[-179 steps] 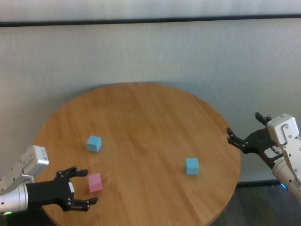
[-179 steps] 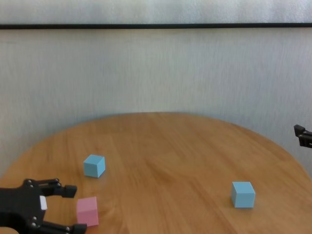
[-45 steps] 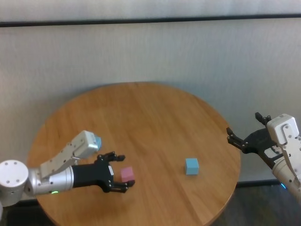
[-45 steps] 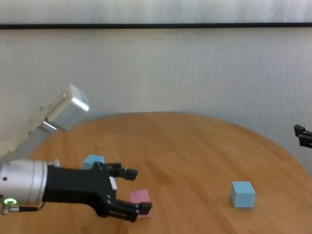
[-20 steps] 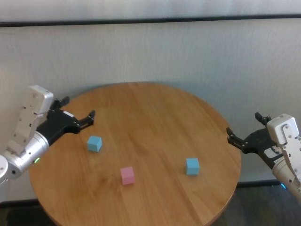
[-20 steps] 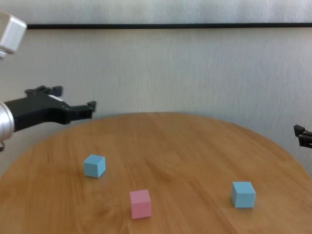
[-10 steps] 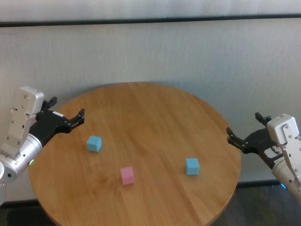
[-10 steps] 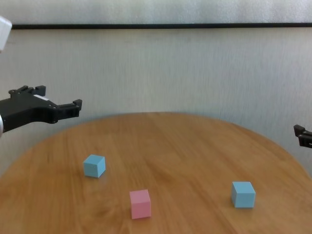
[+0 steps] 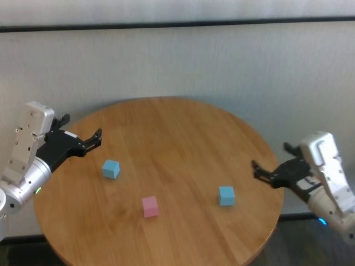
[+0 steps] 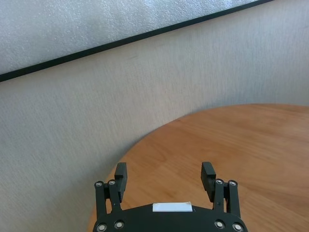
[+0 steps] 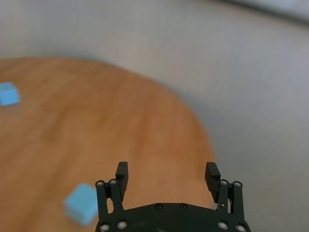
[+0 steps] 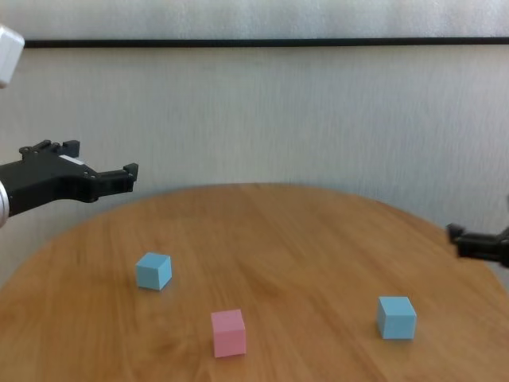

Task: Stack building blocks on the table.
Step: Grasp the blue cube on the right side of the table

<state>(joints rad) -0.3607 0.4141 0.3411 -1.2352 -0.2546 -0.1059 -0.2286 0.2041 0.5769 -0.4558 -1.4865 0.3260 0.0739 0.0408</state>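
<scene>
Plain grey textured wall with a dark strip near the top, and in front of it the round wooden table [image 9: 183,127] I'm working over. Nothing is stacked yet: the pink block [image 9: 150,206] sits near the front middle, one light blue block [image 9: 111,168] is off to its left and a bit further back, and the other light blue block [image 9: 226,195] is over on the right side, all three well apart and flat on the wood. My guess is the step now is going for the right-hand blue one, so here's how I'd play it: come in from above instead of skimming along the surface, square the fingers to two opposite faces of the cube so it doesn't twist, and drop low enough to grab it around the middle before lifting. These cubes look light and matte, so a clipped corner would probably just shove one across the table. Pose-wise, the right gripper [image 9: 270,174] is just over the right rim of the table, pointing inward, near that blue block but not touching, jaws spread wide and empty. The left gripper [image 9: 89,141] hangs at the far left edge, raised clear of the wood, also wide apart with nothing in it, looks parked to me.
</scene>
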